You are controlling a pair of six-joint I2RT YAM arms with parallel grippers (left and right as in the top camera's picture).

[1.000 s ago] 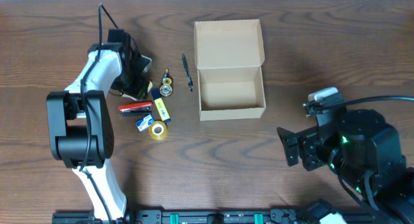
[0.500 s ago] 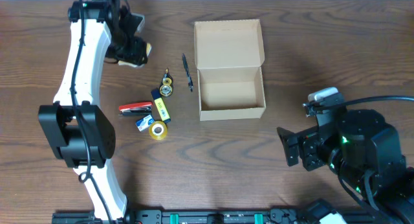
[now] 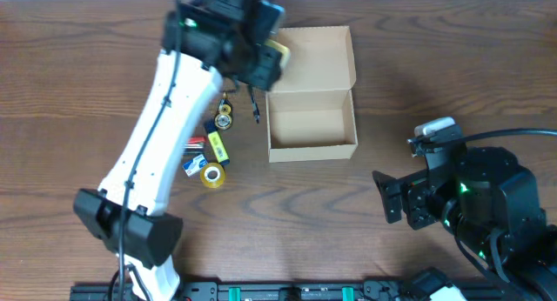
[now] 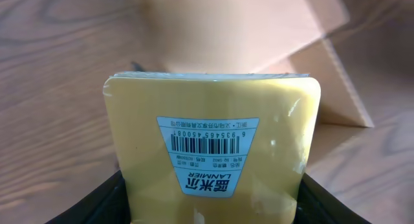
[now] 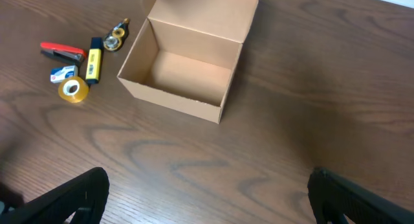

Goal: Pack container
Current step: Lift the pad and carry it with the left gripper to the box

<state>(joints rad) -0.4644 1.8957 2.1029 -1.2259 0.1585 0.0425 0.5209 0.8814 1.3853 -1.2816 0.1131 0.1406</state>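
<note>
- Left claw [image 3: 264, 62] is clamped on a pale yellow pad [image 4: 213, 120].
- Risk: the pad hangs over the left edge of the open lid flap. Released here, it could strike the flap and land outside.
- The container [image 3: 312, 150], a tan cardboard box, sits just right of and below that claw, with 0 items inside.
- Right claw [image 3: 389, 199], well right of the container, has its jaws wide apart and holds nothing.

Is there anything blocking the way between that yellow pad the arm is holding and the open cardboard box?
Nothing visible does. The left pincer holds the yellow pad over the left edge of the flap, which lies folded back. The box beside it stands open with nothing showing inside.
</note>
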